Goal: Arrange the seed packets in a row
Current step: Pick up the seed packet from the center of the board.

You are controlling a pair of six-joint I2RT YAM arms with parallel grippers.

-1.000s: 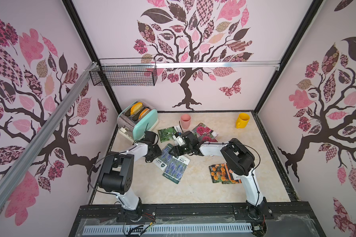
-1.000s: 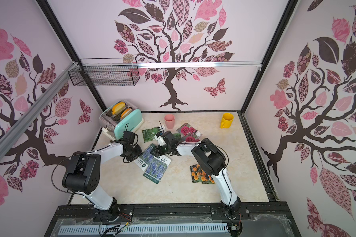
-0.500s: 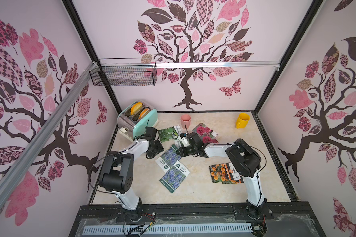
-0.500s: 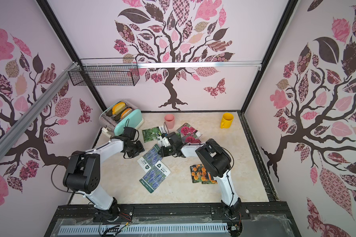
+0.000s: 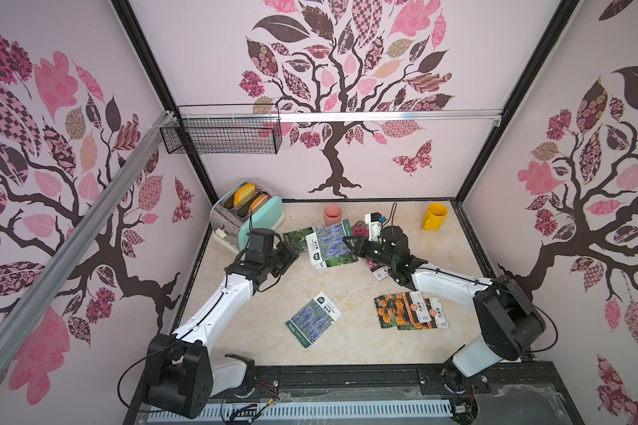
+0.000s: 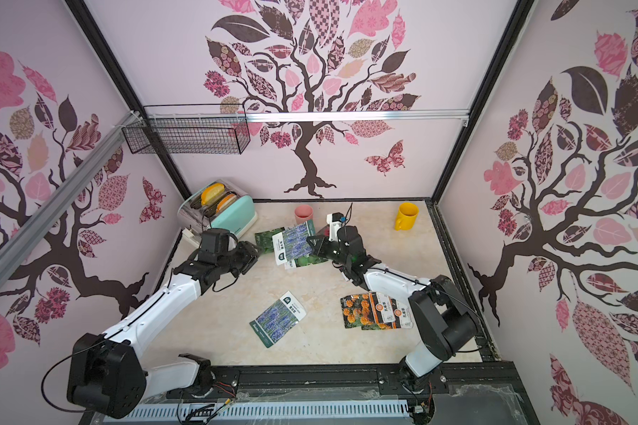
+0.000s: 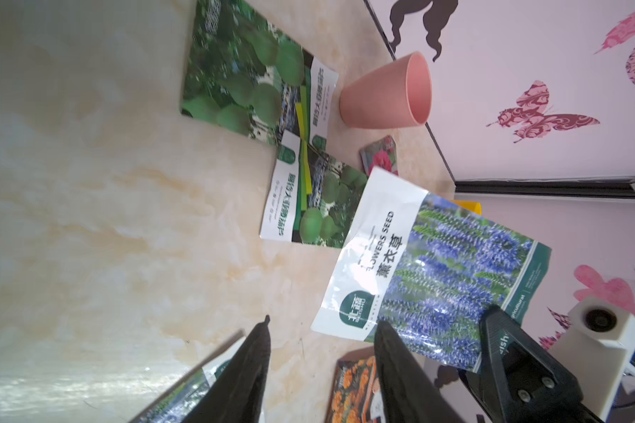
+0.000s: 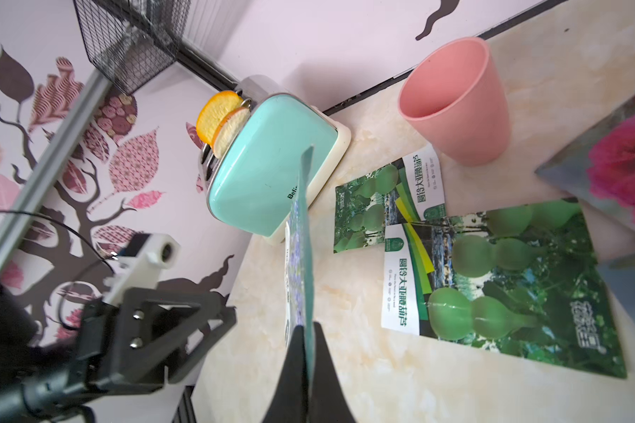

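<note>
Held packet: my right gripper point(image 8: 305, 331) pinches one lavender packet point(image 5: 330, 243) by its edge, above the gourd packets point(image 8: 503, 289), so it can travel to a row spot.
Right arm: stretched aloft toward the back wall, wrist rolled.
Left gripper point(image 7: 323, 324): jaws spread, empty, beside the held packet; possibly waiting to steady it.
Loose packets: second lavender packet point(image 5: 313, 318) and marigold packets point(image 5: 409, 311) scattered, no row.

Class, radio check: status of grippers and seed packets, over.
Right gripper shut on lavender packet, held aloft. Left gripper open, empty. Two gourd packets overlap nearby.
</note>
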